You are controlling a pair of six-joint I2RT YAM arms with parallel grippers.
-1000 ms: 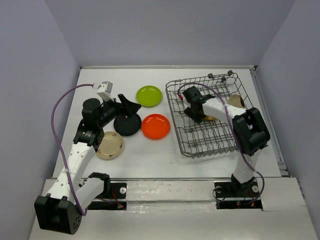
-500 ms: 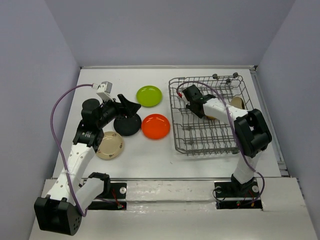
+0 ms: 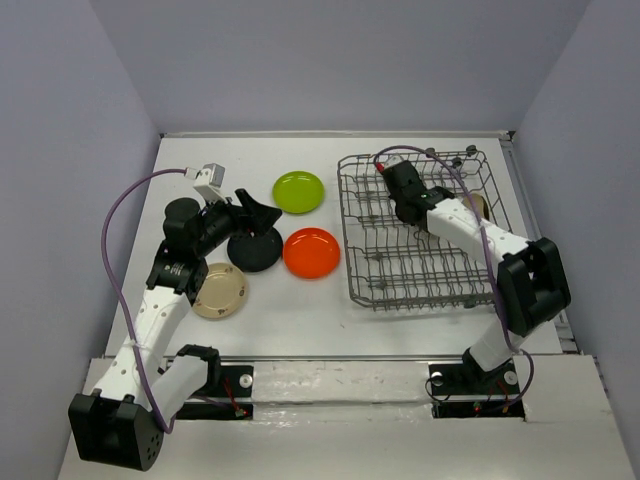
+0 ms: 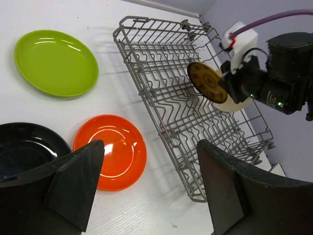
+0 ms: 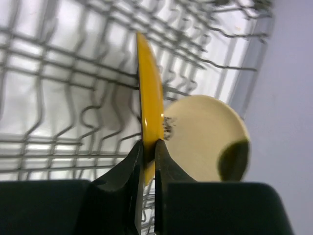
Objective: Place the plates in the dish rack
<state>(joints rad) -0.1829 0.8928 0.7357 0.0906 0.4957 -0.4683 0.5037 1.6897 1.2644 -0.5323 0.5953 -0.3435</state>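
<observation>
Jaws: right gripper (image 5: 148,147) just clamped brown plate (image 4: 204,81) | dish rack (image 3: 400,270), 3 o'clock, resettled flat | left gripper (image 4: 149,161) wide, empty | I judged slotting unfinished.

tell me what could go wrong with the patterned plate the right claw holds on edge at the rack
1. The right claw pinches the patterned plate only at its thin rim, so it may swivel or slip.
2. If lowered off line, it could land on a tine of the dish rack instead of between two.
3. A cream plate stands close beside it and might get knocked.
</observation>
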